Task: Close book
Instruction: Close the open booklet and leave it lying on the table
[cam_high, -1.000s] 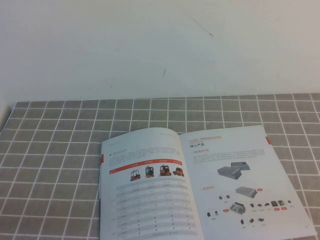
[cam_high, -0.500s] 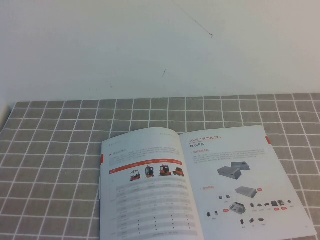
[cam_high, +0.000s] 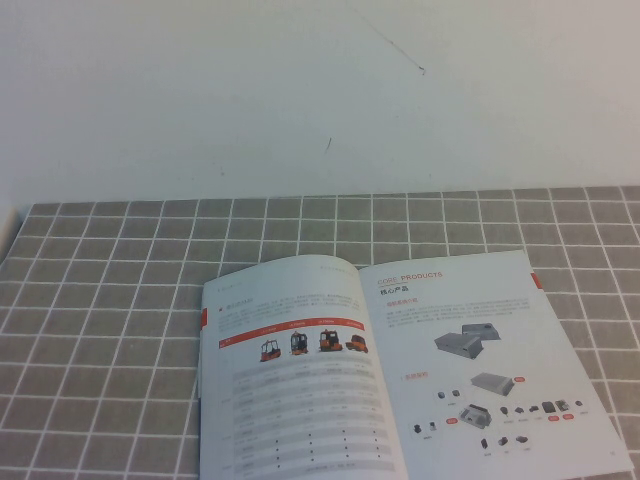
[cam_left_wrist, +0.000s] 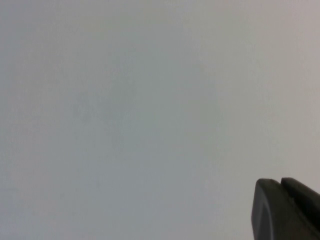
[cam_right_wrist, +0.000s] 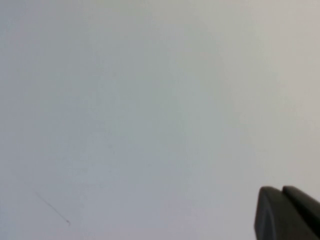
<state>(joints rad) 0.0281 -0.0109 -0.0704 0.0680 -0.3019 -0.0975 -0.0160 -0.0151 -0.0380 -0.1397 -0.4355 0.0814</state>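
Note:
An open book (cam_high: 400, 370) lies flat on the grey checked tablecloth (cam_high: 100, 300) near the front of the table. Its left page shows small orange vehicles and a table, and its right page shows grey devices under an orange heading. Neither arm appears in the high view. In the left wrist view, my left gripper (cam_left_wrist: 280, 182) faces a plain pale wall, its two dark fingertips pressed together on nothing. My right gripper (cam_right_wrist: 282, 190) shows the same way in the right wrist view, shut and empty, facing the wall. No book appears in either wrist view.
A white wall (cam_high: 320, 90) with a few thin dark marks rises behind the table's far edge. The checked cloth spreads to the left, to the right and behind the book.

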